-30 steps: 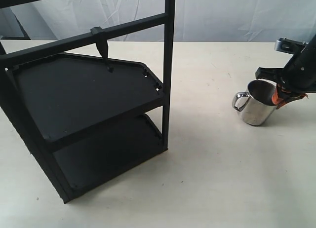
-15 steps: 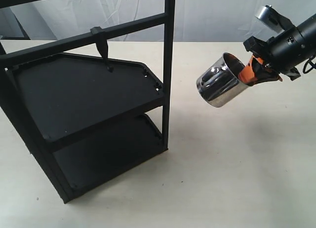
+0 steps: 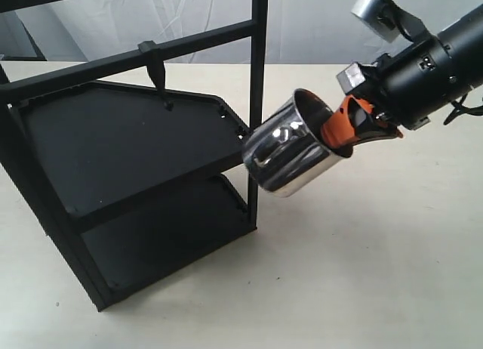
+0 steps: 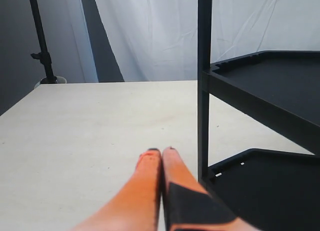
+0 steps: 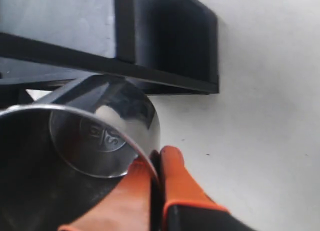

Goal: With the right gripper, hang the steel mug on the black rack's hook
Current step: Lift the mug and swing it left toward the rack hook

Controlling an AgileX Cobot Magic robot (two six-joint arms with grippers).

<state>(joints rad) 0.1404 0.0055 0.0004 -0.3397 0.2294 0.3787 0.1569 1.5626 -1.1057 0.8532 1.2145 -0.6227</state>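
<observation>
Mirror-bright silver steel mug [image 3: 290, 154], matte black rack [image 3: 128, 149], orange-fingered black right end effector [image 3: 341, 130], pale cream table [image 3: 362, 266].

The right gripper [image 3: 343, 130] sits on a fat, matte black cylindrical arm end with a few tiny pale markings on the casing. There's a flat black bar across the front and a small grey boxy piece at its corner. Up top sits a silver-grey round module on a black bracket, and thin black cables stick out the far side. The fingers [image 5: 175, 178] are bright orange and smooth, rounded at the tips, turning black further back — same deal on the left gripper [image 4: 160, 152], orange fingers with a black patch over one of them and slightly scuffed, darkened tips.
</observation>
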